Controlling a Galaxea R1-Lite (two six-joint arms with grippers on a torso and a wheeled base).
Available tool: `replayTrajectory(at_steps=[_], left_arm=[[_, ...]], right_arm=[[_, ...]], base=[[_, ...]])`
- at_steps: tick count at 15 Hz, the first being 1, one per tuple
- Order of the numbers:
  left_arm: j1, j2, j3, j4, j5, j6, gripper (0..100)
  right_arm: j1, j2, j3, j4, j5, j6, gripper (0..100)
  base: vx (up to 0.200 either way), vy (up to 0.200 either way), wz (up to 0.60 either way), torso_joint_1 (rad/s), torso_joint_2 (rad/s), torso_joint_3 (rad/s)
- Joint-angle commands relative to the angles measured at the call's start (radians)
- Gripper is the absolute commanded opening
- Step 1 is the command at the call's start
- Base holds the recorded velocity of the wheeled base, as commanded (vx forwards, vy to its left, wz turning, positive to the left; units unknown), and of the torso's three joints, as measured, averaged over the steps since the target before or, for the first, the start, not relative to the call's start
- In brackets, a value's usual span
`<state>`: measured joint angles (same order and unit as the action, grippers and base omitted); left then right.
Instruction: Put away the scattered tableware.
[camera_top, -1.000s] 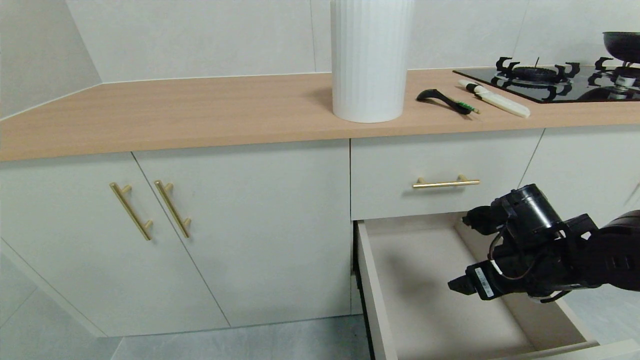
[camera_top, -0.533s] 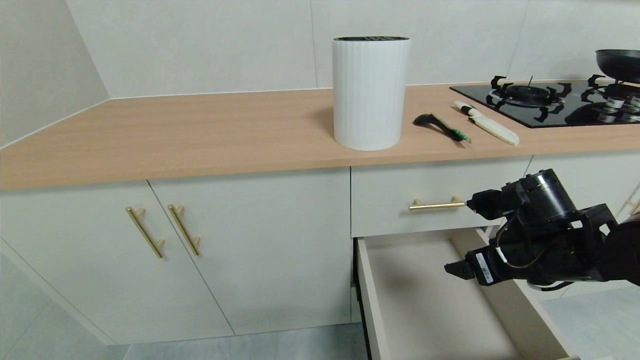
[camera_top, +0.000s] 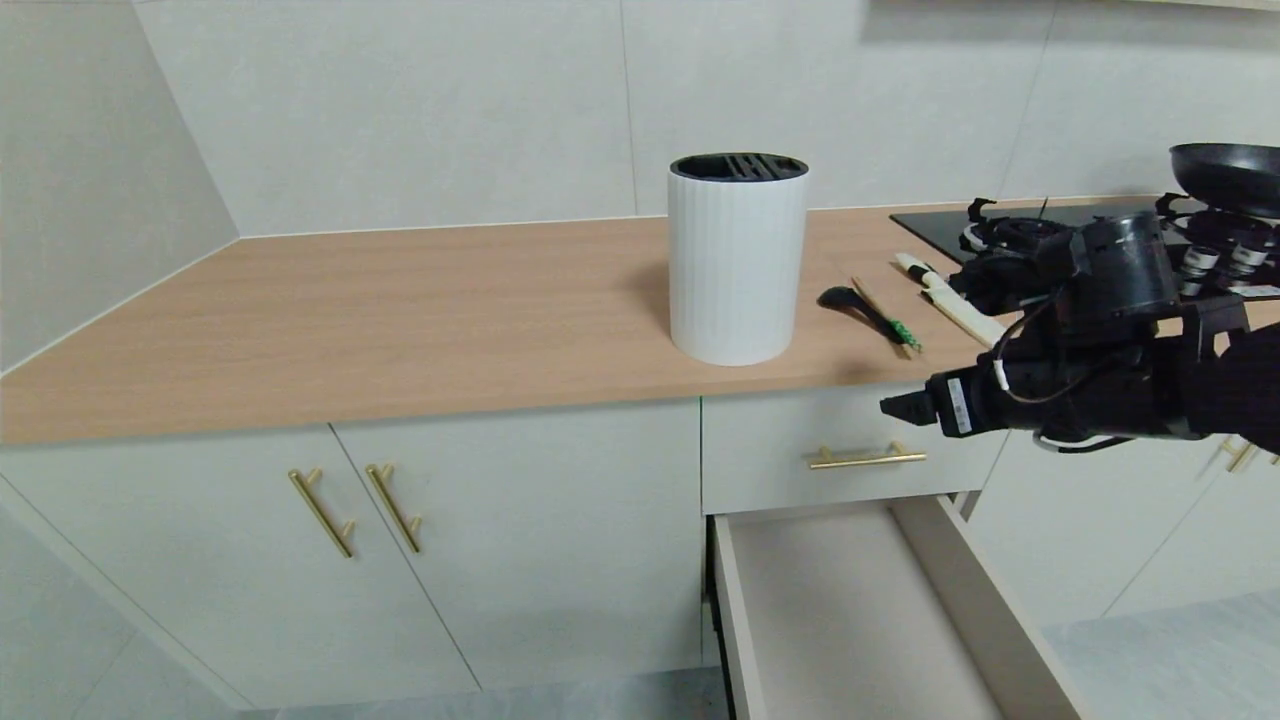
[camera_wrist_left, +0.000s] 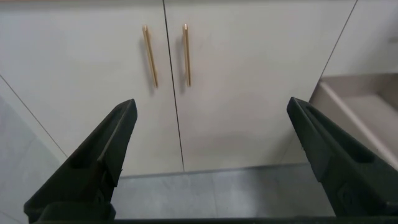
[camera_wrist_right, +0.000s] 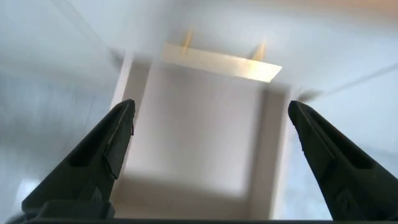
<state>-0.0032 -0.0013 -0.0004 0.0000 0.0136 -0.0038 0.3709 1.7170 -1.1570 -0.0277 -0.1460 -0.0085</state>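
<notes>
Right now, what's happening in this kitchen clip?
The robot's right gripper is open and empty, held at the edge of the wooden countertop, above the pulled-out beige drawer. A black spoon and a cream-coloured knife lie untouched on the countertop beside the white ribbed canister. The left gripper, also open, faces the cabinet doors.

Right arm (camera_top: 1210, 390) stretched in from the right side of the head view, forearm near level, wrist turned so the right gripper (camera_top: 935, 345) pointed toward the robot's left. Jaws wide apart, nothing between them; both black fingers (camera_wrist_right: 93, 168) splayed in the right wrist view. Left gripper (camera_wrist_left: 211, 102) likewise spread wide, empty.
</notes>
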Motion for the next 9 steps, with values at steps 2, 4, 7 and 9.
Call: replayTrajectory(at_steps=[2,4,7,9], left_arm=[[0.0,0.001,0.0,0.0,0.0,-0.001,100],[-0.001,0.001,0.0,0.0,0.0,-0.001,100],[-0.001,0.001,0.0,0.0,0.0,-0.001,100],[0.0,0.001,0.0,0.0,0.0,-0.001,100]], right_arm=[[-0.029,0.056,-0.096,-0.005,0.0,0.002,100],[-0.032,0.084,-0.127,-0.103,-0.011,0.012,100],[-0.052,0.133,-0.141,-0.23,-0.057,0.055,100],[-0.055,0.171,-0.178,-0.232,-0.098,0.071,100]], base=[[0.0,0.0,0.0,0.078,-0.17,-0.095],[0.0,0.0,0.0,0.016,-0.04,-0.023],[0.0,0.0,0.0,0.0,0.0,0.0],[0.0,0.0,0.0,0.0,0.0,0.0]])
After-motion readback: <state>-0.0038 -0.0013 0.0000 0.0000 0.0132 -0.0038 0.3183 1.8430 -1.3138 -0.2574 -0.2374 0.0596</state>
